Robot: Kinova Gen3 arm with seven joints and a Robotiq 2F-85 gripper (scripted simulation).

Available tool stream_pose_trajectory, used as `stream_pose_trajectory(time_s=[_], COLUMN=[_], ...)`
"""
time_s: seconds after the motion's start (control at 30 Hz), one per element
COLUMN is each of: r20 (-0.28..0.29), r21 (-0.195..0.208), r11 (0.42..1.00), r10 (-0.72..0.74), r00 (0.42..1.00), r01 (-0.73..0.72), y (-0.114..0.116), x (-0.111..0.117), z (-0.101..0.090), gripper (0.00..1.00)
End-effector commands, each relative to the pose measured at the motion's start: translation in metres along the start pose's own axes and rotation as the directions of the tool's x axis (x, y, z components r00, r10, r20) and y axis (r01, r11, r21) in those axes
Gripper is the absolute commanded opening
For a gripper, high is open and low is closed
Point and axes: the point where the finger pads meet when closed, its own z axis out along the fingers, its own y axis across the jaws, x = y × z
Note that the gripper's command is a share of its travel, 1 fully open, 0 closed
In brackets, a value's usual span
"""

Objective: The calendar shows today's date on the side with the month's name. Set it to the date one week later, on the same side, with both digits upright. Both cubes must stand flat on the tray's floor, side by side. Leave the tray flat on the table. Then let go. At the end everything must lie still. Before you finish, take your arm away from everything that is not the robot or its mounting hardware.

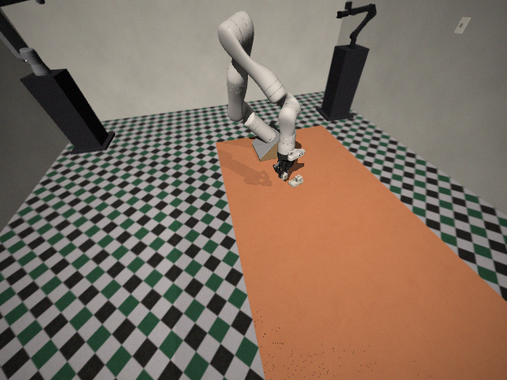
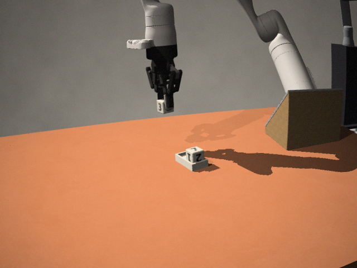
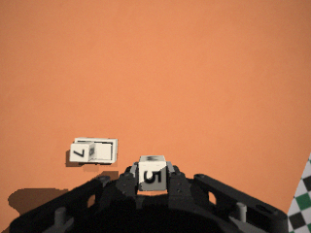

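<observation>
End effector (image 2: 164, 107) clamped on cube (image 2: 161, 106), raised well above tray (image 2: 198, 165). Mid-reorientation step. Next: choose needed digit face, lower into vacant slot beside second cube (image 2: 194, 153).

You have an orange worktop (image 2: 115, 201), an off-white tray (image 2: 198, 165) and off-white cubes (image 2: 194, 154) (black digits), black jaws, and a green, black and white checkered floor (image 1: 102, 245).

The orange table (image 2: 115, 201) carries the white tray (image 2: 191, 162) — one cube (image 2: 194, 154) inside — and a wedge-shaped base (image 2: 307, 118).
</observation>
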Motion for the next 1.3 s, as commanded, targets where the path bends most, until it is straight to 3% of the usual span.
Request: stream_pose_trajectory(time_s=[0.0, 0.83, 1.03, 1.27], r20=[-0.006, -0.007, -0.006, -0.006], r21=[-0.001, 0.0, 0.0, 0.0], r11=[1.0, 0.999, 0.999, 0.999], r10=[0.023, 0.045, 0.045, 0.045], r00=[1.0, 0.999, 0.999, 0.999], r01=[-0.023, -0.045, -0.045, -0.045], y=[0.001, 0.002, 0.002, 0.002], x=[0.001, 0.001, 0.001, 0.001], z=[-0.002, 0.0, 0.015, 0.046], gripper=[0.26, 0.26, 0.26, 0.26])
